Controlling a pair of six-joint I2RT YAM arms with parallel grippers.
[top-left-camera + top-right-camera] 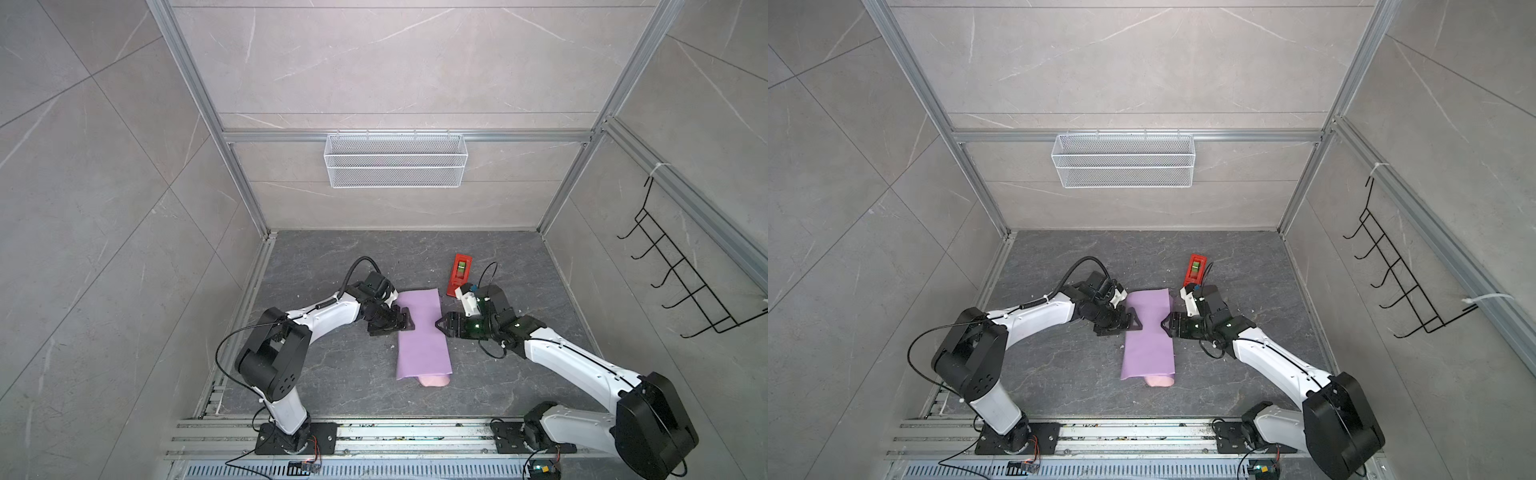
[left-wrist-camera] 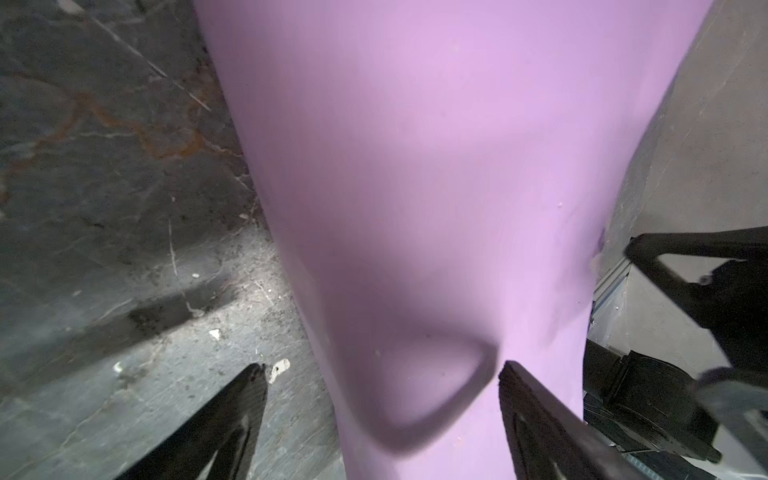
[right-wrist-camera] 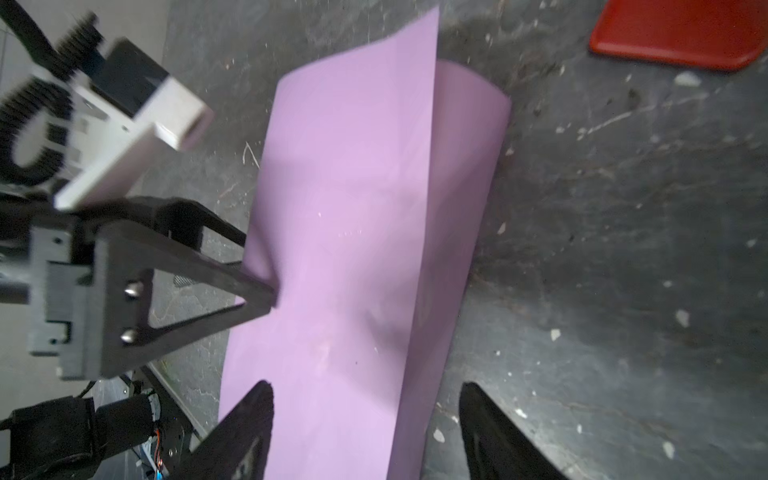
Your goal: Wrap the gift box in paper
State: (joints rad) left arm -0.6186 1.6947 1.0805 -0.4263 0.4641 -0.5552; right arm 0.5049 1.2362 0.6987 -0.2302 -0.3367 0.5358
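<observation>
The paper [image 1: 422,332] [image 1: 1148,345] lies lengthwise mid-floor, folded into a long lilac bundle, with a pale pink end [image 1: 434,380] showing at the near side. The gift box is mostly hidden. My left gripper [image 1: 405,322] [image 1: 1136,322] [image 2: 380,372] is open at the bundle's left edge, one finger over the floor and one over the lilac paper [image 2: 415,166]. My right gripper [image 1: 438,324] [image 1: 1165,324] [image 3: 365,388] is open at the right edge, straddling the paper's overlapping flap [image 3: 353,208]. Nothing is held between either pair of fingers.
A red spirit level [image 1: 459,274] [image 1: 1195,270] [image 3: 681,33] lies on the dark floor behind the right gripper. A white wire basket [image 1: 395,160] hangs on the back wall and a black hook rack [image 1: 673,270] on the right wall.
</observation>
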